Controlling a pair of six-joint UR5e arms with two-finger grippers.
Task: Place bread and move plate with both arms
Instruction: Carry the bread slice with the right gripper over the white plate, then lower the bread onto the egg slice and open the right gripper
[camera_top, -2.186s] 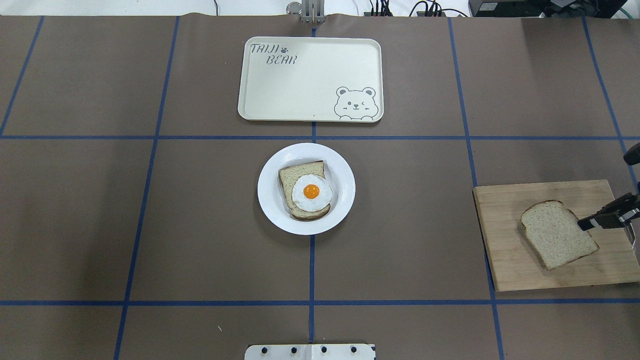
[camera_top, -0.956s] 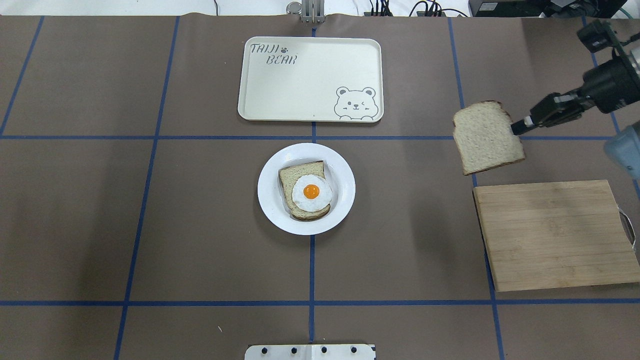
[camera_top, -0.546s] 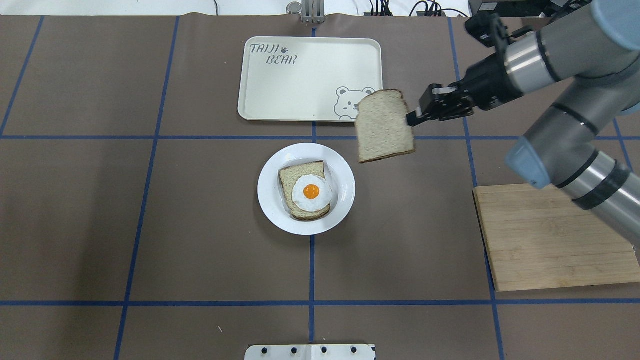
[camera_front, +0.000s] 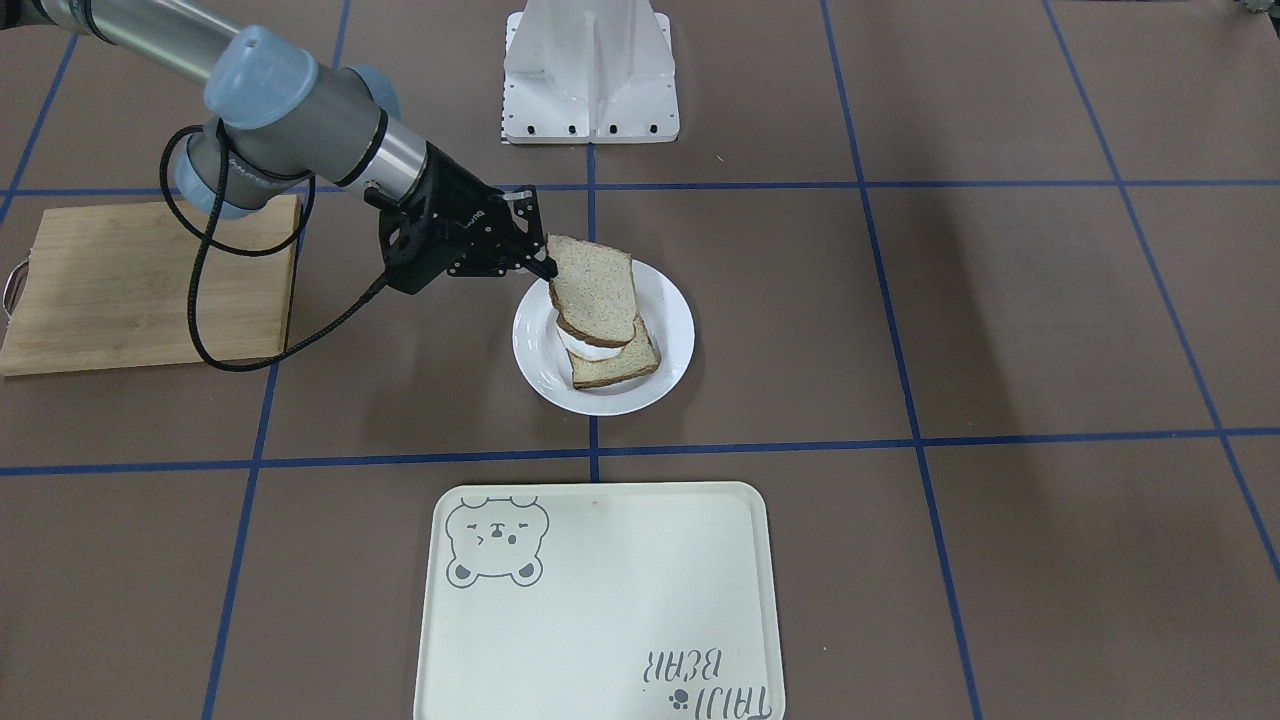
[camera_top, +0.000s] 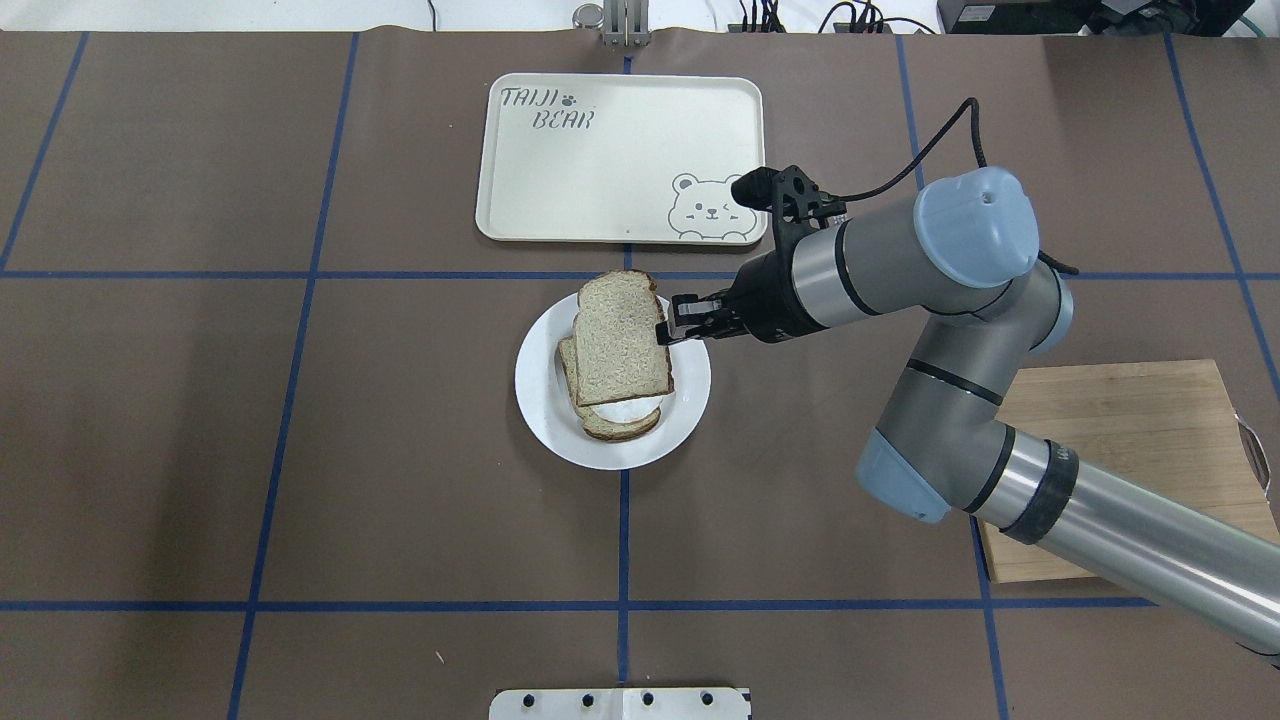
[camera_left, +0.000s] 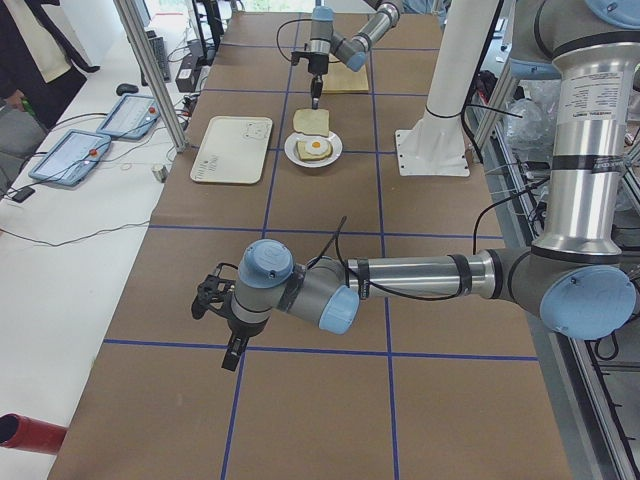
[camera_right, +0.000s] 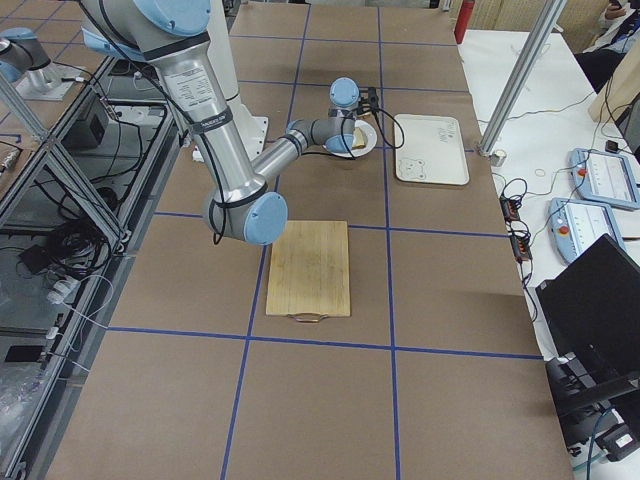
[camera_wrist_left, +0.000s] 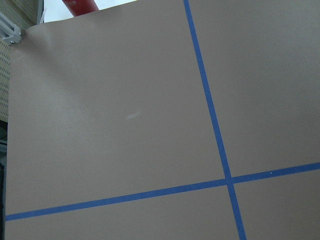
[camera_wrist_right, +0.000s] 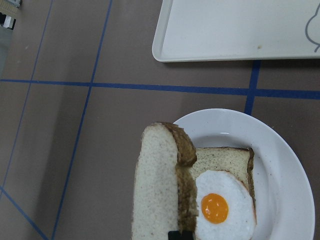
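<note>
My right gripper (camera_top: 664, 333) is shut on the right edge of the plain bread (camera_top: 620, 340) and holds it tilted just above the egg-topped slice (camera_top: 615, 422) on the white plate (camera_top: 690, 400). In the front view the gripper (camera_front: 545, 268) holds the bread (camera_front: 595, 288) over the egg slice (camera_front: 615, 368) on the plate (camera_front: 672, 340). The right wrist view shows the bread (camera_wrist_right: 160, 190) edge-on beside the fried egg (camera_wrist_right: 220, 205). My left gripper (camera_left: 231, 352) shows only in the exterior left view, far from the plate; I cannot tell whether it is open.
The cream bear-print tray (camera_top: 620, 160) lies beyond the plate. A wooden cutting board (camera_top: 1120, 430) lies at the right, partly under my right arm. The white robot base (camera_front: 590, 70) stands at the near table edge. Blue tape lines cross the brown table.
My right gripper lifted the bread off the cutting board and carried it left, from above the tray's corner down to over the egg slice on the plate.
</note>
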